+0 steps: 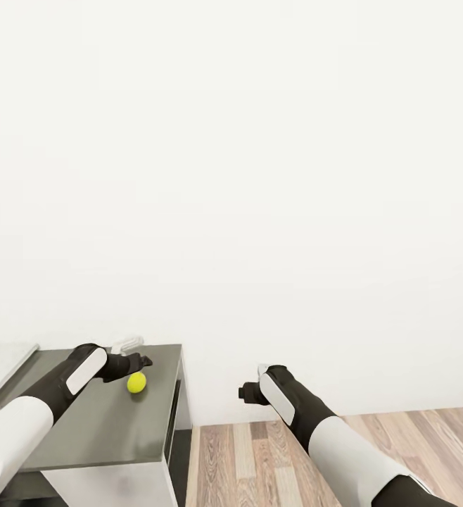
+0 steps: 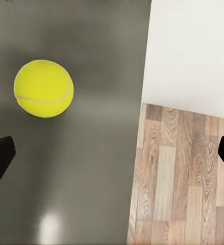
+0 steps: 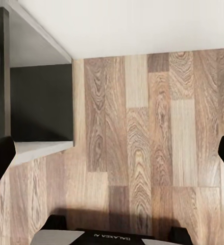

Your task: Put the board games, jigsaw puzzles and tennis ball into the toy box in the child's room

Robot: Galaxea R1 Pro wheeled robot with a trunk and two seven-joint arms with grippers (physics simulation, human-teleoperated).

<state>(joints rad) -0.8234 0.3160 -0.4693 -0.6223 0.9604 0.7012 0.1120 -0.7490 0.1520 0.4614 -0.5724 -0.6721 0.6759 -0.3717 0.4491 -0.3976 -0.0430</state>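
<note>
White forearm shells, black joints, black wrist links with white side panels, black fingertips

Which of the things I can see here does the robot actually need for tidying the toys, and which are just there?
Part of the job:
tennis ball, lying on the table
left gripper, open beside the ball

Just there:
wooden floor
white wall
right gripper, open over the floor

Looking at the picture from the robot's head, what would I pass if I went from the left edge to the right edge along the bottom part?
Left arm → left gripper → tennis ball on the grey table → wooden floor → right gripper → right arm.
</note>
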